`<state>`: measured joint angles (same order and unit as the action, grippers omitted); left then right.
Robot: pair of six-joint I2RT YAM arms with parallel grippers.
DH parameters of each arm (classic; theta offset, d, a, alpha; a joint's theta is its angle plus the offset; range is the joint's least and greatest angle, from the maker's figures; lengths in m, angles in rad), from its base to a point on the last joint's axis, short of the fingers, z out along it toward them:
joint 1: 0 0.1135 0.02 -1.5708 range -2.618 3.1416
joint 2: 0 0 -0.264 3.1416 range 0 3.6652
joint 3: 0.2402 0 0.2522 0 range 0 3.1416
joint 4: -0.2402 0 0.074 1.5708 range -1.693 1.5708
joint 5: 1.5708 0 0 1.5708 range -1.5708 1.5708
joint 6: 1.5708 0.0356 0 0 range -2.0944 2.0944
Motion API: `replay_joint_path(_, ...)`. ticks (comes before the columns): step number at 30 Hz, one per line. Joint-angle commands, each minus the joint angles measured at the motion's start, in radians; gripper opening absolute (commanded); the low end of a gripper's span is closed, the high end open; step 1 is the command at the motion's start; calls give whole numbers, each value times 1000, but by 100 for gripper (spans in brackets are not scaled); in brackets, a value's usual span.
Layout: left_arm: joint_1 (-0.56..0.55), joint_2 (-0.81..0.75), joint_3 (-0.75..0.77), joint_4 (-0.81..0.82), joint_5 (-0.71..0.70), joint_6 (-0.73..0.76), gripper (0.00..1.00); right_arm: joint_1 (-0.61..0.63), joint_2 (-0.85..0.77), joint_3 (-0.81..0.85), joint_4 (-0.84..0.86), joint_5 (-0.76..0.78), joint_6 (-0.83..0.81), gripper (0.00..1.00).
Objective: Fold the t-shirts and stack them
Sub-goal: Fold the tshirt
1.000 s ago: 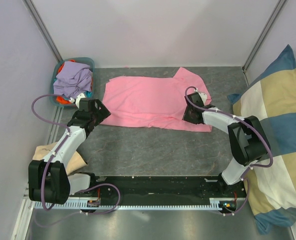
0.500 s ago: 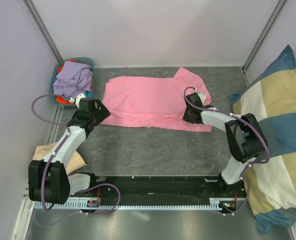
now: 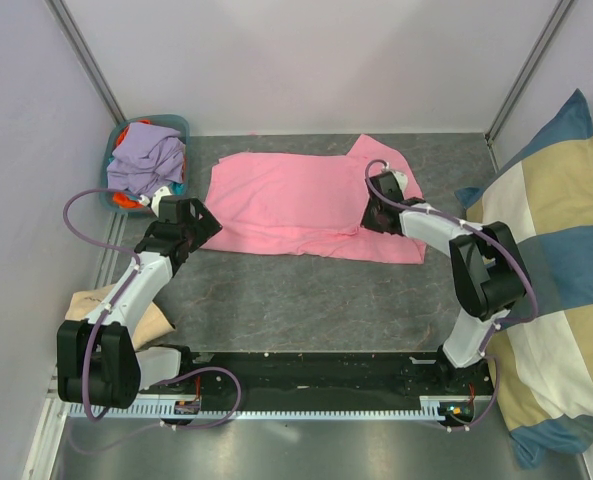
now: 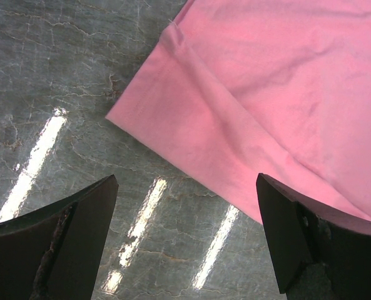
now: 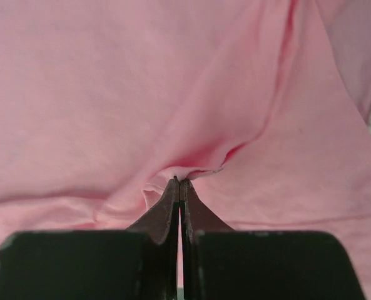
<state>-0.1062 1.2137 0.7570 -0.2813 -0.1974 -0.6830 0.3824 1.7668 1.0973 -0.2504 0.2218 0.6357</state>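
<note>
A bright pink t-shirt (image 3: 296, 205) lies spread flat on the grey table; it also fills the right wrist view (image 5: 172, 81) and the upper right of the left wrist view (image 4: 279, 81). My right gripper (image 5: 179, 182) is shut on a pinched fold of the pink shirt near its right end (image 3: 374, 210). My left gripper (image 4: 185, 237) is open and empty above bare table, just off the shirt's near left corner (image 3: 191, 225). More t-shirts, lavender (image 3: 146, 158) on top with orange and teal under it, are heaped in a basket at the back left.
A teal basket (image 3: 176, 127) stands in the back left corner. A large blue-and-cream checked cushion (image 3: 556, 260) leans along the right side. A tan cloth (image 3: 146, 325) lies by the left arm's base. White walls close the back and sides.
My right gripper has moved toward the back along the shirt's right part, drawing pinched cloth with it. The left arm has not moved.
</note>
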Motion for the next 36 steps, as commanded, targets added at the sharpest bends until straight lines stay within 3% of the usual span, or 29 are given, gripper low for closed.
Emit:
replay_joint_path(1, 2, -23, 2, 24, 12, 25, 100, 3, 86, 134, 33, -51, -34, 0)
replay_joint_path(10, 2, -29, 2, 11, 12, 36, 100, 4, 230, 328, 19, -68, -48, 0)
replay_joint_path(21, 2, -32, 1, 5, 15, 45, 100, 4, 330, 434, 11, -93, -71, 0)
replay_joint_path(24, 3, -29, 2, 7, 15, 45, 100, 3, 333, 457, 11, -101, -96, 25)
replay_joint_path(27, 2, -25, -1, 5, 9, 45, 100, 3, 292, 449, 31, -108, -143, 61)
replay_joint_path(30, 2, -7, -4, 8, 4, 28, 100, 4, 202, 412, 43, -62, -195, 78)
replay_joint_path(36, 2, 62, -41, 77, 30, -38, 100, 3, -19, 211, -7, 71, -168, 81)
